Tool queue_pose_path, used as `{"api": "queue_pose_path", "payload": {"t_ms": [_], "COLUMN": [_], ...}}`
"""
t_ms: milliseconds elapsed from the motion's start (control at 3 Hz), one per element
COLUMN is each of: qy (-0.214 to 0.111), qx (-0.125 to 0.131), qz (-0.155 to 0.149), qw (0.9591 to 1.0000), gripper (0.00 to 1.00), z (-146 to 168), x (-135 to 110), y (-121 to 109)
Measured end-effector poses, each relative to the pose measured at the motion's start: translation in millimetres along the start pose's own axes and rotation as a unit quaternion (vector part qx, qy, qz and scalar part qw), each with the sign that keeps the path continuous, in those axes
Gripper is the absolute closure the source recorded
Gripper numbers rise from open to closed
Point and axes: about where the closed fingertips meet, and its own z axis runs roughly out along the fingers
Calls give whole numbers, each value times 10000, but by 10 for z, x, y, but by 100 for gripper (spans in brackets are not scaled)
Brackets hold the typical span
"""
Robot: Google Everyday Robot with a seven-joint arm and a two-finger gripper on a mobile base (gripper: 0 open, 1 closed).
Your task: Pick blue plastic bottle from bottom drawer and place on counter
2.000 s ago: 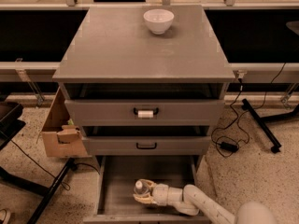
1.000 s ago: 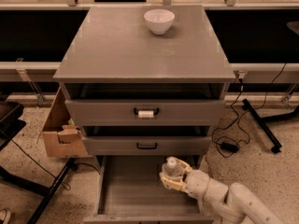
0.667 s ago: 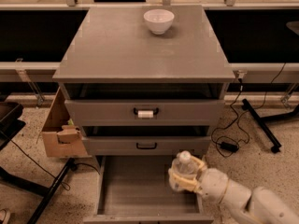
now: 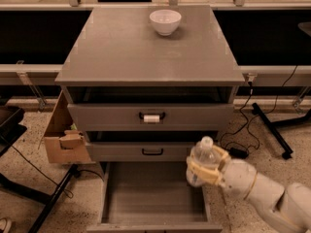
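Note:
The blue plastic bottle [image 4: 202, 158], clear with a white cap, stands upright in my gripper [image 4: 206, 168], whose yellowish fingers [image 4: 200, 171] are shut around its body. I hold it above the right side of the open bottom drawer [image 4: 153, 196], in front of the middle drawer's right end. The drawer's grey floor is bare. The counter [image 4: 146, 47] is the broad grey top of the cabinet, well above the bottle. My white arm [image 4: 265, 191] comes in from the lower right.
A white bowl [image 4: 165, 21] sits at the back middle of the counter. The two upper drawers [image 4: 150, 116] are slightly ajar. A cardboard box [image 4: 63, 135] stands at the cabinet's left. Black cables and a stand leg [image 4: 269, 130] lie on the floor to the right.
My gripper has lifted the bottle out of the bottom drawer, moving it up and to the right. The bottle went from upright low in the drawer to upright above its right edge.

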Motion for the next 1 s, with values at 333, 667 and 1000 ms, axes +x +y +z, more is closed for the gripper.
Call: {"api": "queue_pose_path", "payload": {"t_ms": [333, 667, 1000], "qy": [-145, -331, -431], "qx": [249, 573, 843], "qz": [-47, -102, -136], "qw": [9996, 9978, 9954], "gripper": [100, 100, 100], "z": [36, 201, 361], "x": [-589, -1597, -2247], "y": [-222, -581, -867]}}
